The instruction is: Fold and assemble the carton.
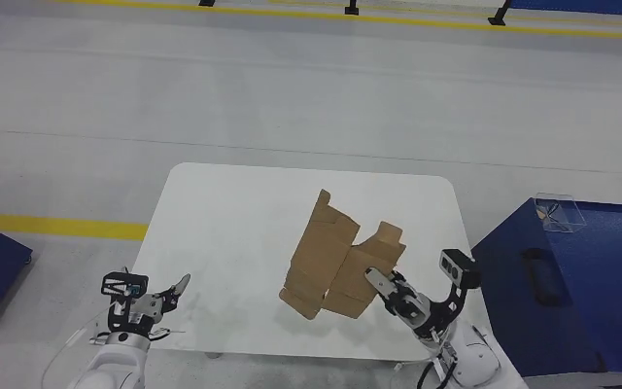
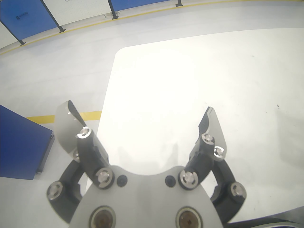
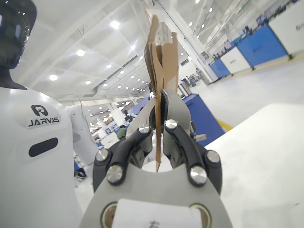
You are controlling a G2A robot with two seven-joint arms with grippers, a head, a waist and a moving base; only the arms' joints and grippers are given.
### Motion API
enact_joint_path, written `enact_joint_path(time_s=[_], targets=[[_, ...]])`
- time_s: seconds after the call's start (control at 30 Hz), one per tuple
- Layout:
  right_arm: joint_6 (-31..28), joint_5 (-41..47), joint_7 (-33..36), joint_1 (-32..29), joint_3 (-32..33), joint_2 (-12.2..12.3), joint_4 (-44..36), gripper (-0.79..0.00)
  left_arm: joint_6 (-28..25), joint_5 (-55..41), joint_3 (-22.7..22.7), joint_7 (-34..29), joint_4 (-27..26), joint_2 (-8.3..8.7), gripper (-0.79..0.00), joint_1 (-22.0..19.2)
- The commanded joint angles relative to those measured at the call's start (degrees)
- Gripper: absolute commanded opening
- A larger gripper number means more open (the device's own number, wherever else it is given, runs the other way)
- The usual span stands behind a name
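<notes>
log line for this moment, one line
right gripper: shut on carton, held above table | left gripper: open, empty | carton: unassembled

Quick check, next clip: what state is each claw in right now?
Left claw: open, holding nothing.
Right claw: closed on an edge of the flattened carton.

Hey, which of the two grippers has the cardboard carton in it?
The right gripper, shut on the flattened carton; the left gripper is open and empty above the table.
</notes>
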Motion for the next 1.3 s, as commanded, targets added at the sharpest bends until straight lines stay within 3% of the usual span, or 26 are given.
enact_joint_path(time_s=[0.0, 0.1, 0.6, 0.73, 0.83, 0.97, 1.07, 1.17, 1.27], targets=[[0.21, 3.78, 3.27, 2.19, -2.45, -0.06, 4.01, -0.785, 0.0, 0.0, 0.0, 0.0, 0.0, 0.0, 0.0, 0.0], [2.18, 8.04, 4.93, 4.53, -4.98, -0.31, 7.67, -0.785, 0.0, 0.0, 0.0, 0.0, 0.0, 0.0, 0.0, 0.0], [2.18, 8.04, 4.93, 4.53, -4.98, -0.31, 7.67, -0.785, -0.57, -0.58, 0.25, -0.21, -0.08, -0.03, 0.0, 0.09], [7.05, 19.44, 10.82, 6.45, -5.68, 0.02, 11.29, -0.785, -9.18, -16.99, 0.94, -9.44, -5.21, -0.27, 0.0, 1.38], [7.95, 23.01, 15.94, 9.41, -7.03, -0.08, 17.62, -0.785, -13.21, -38.74, 0.53, -16.71, -7.68, -0.61, 0.0, 0.86], [10.38, 29.52, 22.97, 13.28, -11.06, -0.85, 24.8, -0.785, -12.97, -66.49, 0.71, -24.74, -6.4, -1.07, 0.0, -2.92], [12.34, 34.96, 28.85, 15.35, -13.65, -1.47, 28.26, -0.785, -11.48, -84.7, 2.35, -36.03, -2.63, -1.12, 0.0, -7.45], [12.98, 37.62, 33.08, 16.98, -14.97, -1.91, 31.12, -0.785, -8.44, -92.89, 6.31, -45.27, 2.09, -1.23, 0.0, -12.11], [13.67, 40.05, 36.5, 18.04, -15.8, -2.27, 32.9, -0.785, -6.27, -95.82, 9.91, -50.43, 5.82, -1.41, 0.0, -16.18]])
